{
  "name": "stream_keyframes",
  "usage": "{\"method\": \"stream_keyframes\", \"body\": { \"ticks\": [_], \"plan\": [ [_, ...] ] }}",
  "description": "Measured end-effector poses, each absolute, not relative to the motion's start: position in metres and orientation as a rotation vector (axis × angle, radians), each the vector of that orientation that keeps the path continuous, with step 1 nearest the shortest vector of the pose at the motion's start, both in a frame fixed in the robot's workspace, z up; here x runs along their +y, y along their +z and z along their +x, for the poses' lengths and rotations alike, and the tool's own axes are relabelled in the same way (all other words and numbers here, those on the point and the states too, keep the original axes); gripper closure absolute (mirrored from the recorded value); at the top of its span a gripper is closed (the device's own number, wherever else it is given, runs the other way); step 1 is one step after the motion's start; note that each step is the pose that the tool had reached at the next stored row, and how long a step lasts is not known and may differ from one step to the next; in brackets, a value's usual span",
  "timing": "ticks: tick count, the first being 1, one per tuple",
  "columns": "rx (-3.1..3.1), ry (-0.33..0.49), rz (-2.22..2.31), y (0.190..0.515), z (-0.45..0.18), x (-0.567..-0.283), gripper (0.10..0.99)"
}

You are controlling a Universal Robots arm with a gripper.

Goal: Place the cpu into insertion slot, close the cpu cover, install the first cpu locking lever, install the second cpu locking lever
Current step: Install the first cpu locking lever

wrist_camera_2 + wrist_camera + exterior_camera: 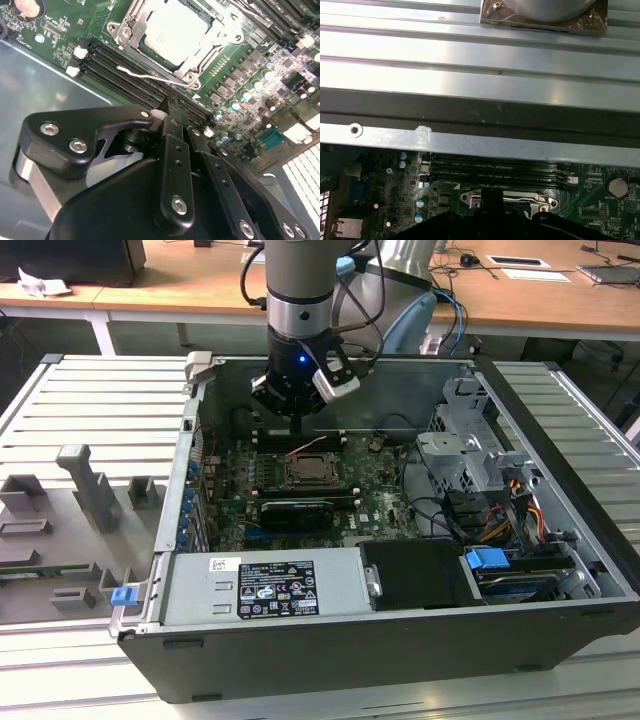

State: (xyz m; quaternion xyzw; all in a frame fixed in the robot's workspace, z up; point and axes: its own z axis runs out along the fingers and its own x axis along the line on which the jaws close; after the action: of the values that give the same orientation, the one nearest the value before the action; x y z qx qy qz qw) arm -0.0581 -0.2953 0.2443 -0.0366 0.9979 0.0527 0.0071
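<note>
Cpu (175,30) seated in slot (131,22), cover (197,67) closed to retain it. Gripper (172,112), at the socket's 6 o'clock in the second wrist view, hangs above the memory slots (125,75); jaws look narrow, holding nothing.

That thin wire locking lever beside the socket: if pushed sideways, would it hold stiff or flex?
Probably springy: the locking lever is a thin bare wire, long for its thickness. It likely slips off smooth contact, being round polished metal. It lies beside the cpu cover, so it should pivot rather than lift free.

The cpu (172,30) had a pale, matt metal face; the cover (197,70) was bright silvery metal. The gripper (172,107) was glossy black with steel screws. The board (235,75) looked matt green.
</note>
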Motion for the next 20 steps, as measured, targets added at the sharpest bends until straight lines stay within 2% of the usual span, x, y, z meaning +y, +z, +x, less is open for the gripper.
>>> {"method": "stream_keyframes", "body": {
  "ticks": [20],
  "plan": [
    [3.119, 0.164, -0.105, 0.221, -0.040, -0.290, 0.980]
  ]
}}
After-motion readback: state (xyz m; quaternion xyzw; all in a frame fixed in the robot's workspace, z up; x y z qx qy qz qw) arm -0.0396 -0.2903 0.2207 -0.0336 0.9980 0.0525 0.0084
